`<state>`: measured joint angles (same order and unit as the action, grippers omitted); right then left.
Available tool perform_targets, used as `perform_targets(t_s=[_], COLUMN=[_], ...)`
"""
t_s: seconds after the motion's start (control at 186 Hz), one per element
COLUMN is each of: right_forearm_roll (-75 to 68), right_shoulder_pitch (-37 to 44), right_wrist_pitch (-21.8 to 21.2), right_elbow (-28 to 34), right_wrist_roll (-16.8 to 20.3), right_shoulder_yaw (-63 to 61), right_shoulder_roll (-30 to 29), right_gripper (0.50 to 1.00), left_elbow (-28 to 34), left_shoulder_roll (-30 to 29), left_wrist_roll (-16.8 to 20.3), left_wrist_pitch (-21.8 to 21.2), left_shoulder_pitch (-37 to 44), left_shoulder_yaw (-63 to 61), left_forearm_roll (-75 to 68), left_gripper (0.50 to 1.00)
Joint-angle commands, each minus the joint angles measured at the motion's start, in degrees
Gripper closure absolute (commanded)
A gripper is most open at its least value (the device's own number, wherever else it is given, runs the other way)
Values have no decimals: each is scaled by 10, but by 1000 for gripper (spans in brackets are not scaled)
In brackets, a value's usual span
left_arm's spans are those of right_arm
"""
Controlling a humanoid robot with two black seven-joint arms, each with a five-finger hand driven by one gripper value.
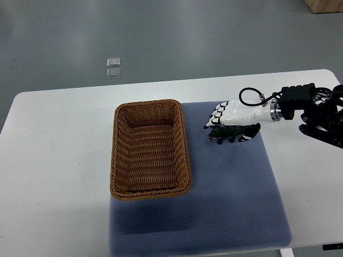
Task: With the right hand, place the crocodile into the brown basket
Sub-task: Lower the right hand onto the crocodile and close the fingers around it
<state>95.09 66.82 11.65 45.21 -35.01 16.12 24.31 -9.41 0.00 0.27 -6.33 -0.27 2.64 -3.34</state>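
Observation:
The dark green toy crocodile [225, 134] is on the blue-grey mat [230, 193], just right of the brown wicker basket [151, 148]. My right hand [229, 127], white with black fingertips, reaches in from the right edge and sits over the crocodile. Its fingers [215, 115] come down on the far side of the toy and its thumb [250, 135] on the near side, but the hand is still mostly open around it. The basket is empty and stands a short way left of the hand. The left arm is out of view.
The mat covers the middle and near part of the white table [53, 160], and the basket overlaps its left edge. Two small clear squares [113, 67] lie on the grey floor beyond the table. My right forearm [316, 110] hangs over the table's right side.

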Motion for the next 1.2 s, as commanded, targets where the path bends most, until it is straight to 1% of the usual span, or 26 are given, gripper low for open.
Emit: perform_targets(t_s=[0.0, 0.354, 0.638, 0.745, 0.89, 1.142, 1.196], right_forearm_roll=[7, 35, 36, 36, 36, 37, 37], right_shoulder_pitch=[0, 0, -4, -6, -7, -11, -11], right_wrist_pitch=[3, 14, 24, 43, 46, 48, 48], right_elbow=[0, -10, -28, -29, -36, -45, -46], right_wrist_roll=[0, 0, 0, 0, 0, 0, 0], right_shoulder_yaw=[8, 10, 11, 11, 20, 20, 21], right_shoulder_roll=[-1, -6, -24, -24, -24, -27, -30], right_gripper=[611, 617, 628, 630, 632, 677, 697], left_elbow=[0, 0, 0, 0, 0, 0, 0], left_shoulder_roll=[0, 0, 0, 0, 0, 0, 0], left_wrist_roll=[0, 0, 0, 0, 0, 0, 0], left_wrist_pitch=[0, 0, 0, 0, 0, 0, 0], left_shoulder_pitch=[0, 0, 0, 0, 0, 0, 0], left_shoulder_yaw=[0, 0, 0, 0, 0, 0, 0], left_forearm_roll=[0, 0, 0, 0, 0, 0, 0], left_gripper=[500, 500, 500, 500, 500, 500, 500])
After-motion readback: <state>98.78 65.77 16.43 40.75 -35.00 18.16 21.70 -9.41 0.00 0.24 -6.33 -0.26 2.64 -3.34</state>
